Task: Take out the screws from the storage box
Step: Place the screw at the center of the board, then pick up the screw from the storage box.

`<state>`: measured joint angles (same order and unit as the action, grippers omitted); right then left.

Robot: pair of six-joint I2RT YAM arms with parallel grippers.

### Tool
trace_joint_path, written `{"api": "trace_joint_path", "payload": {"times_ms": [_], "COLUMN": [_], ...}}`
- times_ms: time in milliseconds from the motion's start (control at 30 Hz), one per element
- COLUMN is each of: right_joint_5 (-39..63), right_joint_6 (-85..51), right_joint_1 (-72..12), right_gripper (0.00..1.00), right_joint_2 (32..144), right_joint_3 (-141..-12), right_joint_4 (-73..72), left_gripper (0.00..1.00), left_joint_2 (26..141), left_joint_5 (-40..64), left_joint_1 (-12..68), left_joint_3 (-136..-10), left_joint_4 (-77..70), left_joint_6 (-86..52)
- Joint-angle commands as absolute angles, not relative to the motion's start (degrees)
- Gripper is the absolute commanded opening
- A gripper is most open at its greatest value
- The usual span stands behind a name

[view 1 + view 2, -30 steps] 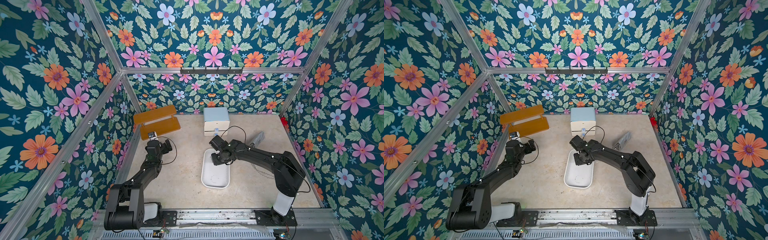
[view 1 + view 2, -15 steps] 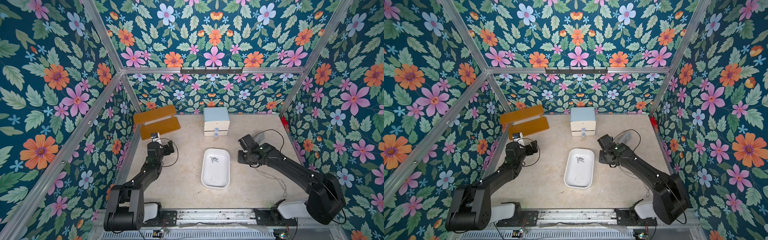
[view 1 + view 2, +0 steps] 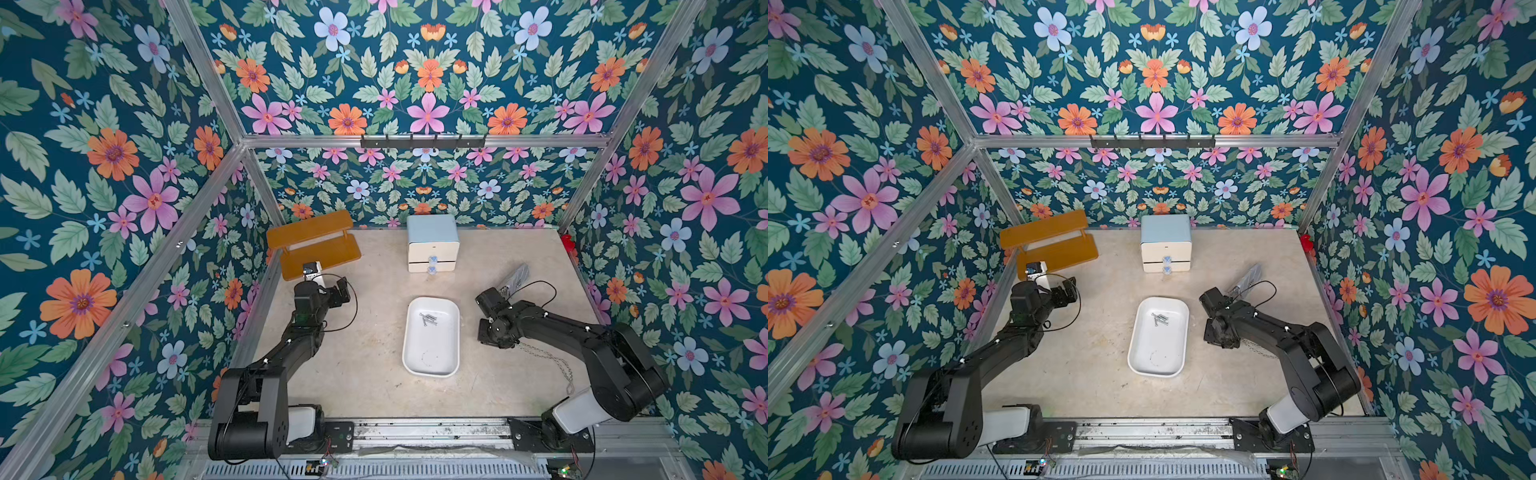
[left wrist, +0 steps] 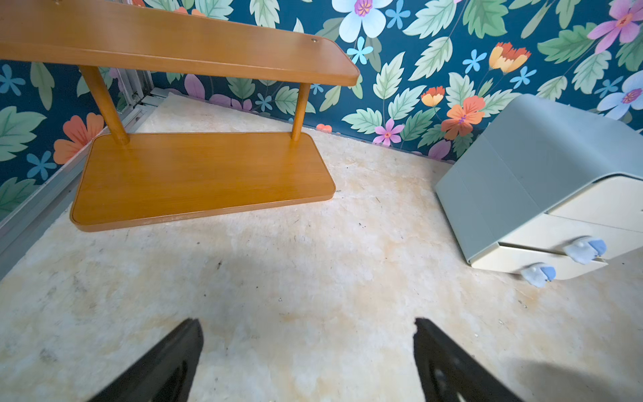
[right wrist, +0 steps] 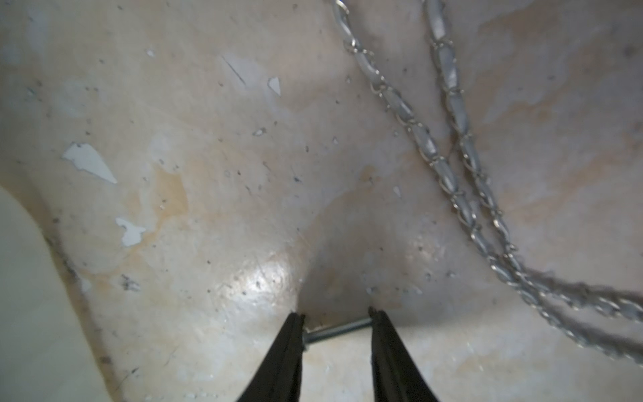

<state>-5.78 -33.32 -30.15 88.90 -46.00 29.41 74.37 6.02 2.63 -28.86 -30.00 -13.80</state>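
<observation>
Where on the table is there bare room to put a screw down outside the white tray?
Bare patches: between the tray and the left arm, and between the tray and the cabinet. Crowded on the tray's right: the chain trails there beside the right gripper, which grips a screw.

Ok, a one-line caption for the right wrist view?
Right gripper holding one screw end to end over the table, silver chain alongside.
</observation>
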Motion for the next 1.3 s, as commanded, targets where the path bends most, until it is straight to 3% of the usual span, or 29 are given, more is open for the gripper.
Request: {"api": "trace_joint_path", "payload": {"times_ms": [0, 400, 500, 533, 567, 600, 700, 800, 1033, 1167, 1267], "right_joint_5": [-5.4, -8.0, -9.8, -10.3, -10.6, -11.3, -11.0, -10.2, -8.5, -5.1, -3.6], "right_joint_6": [-34.3, -33.4, -32.3, -31.8, -31.2, -30.6, -27.2, -22.7, -15.1, -11.9, -11.4], "right_joint_1": [-30.2, -30.2, -30.1, -30.1, -30.1, -30.2, -30.2, -32.9, -44.0, -48.4, -48.5], "right_gripper": [0.32, 0.64, 0.76, 0.82, 0.99, 1.0, 0.99, 0.92, 0.54, 0.42, 0.41], "right_joint_2": [90.1, 87.3, 84.6, 83.5, 82.7, 81.6, 79.6, 79.3, 85.5, 88.6, 92.4], "right_joint_3": [-46.1, -48.1, -51.4, -52.8, -54.0, -55.5, -60.2, -65.7, -73.5, -72.2, -72.5], "right_joint_4": [26.9, 31.0, 35.3, 36.9, 38.0, 39.4, 42.0, 43.1, 43.5, 39.1, 38.1], "left_gripper": [0.99, 0.99, 0.99, 0.99, 0.99, 0.99, 0.99, 0.99, 0.99, 0.99, 0.99], "left_joint_2": [74.7, 73.1, 73.1, 73.2, 73.2, 73.2, 73.1, 72.9, 72.8, 73.0, 72.7], "left_joint_5": [5.9, 6.3, 6.2, 6.4, 6.3, 6.3, 6.0, 5.8, 5.4, 7.0, 11.2], "left_joint_1": [2.5, 2.5, 2.5, 2.6, 2.5, 2.5, 2.5, 2.5, 2.5, 2.5, 2.6], "left_joint_3": [-29.1, -28.7, -28.7, -28.7, -28.7, -28.7, -28.7, -28.5, -28.5, -29.1, -32.8], "left_joint_4": [-30.9, -29.7, -29.7, -29.6, -29.6, -29.6, -29.5, -29.6, -29.5, -28.5, -18.2], "left_joint_6": [-16.4, -15.3, -15.2, -15.1, -15.1, -15.0, -15.0, -15.0, -15.0, -15.3, -19.4]}}
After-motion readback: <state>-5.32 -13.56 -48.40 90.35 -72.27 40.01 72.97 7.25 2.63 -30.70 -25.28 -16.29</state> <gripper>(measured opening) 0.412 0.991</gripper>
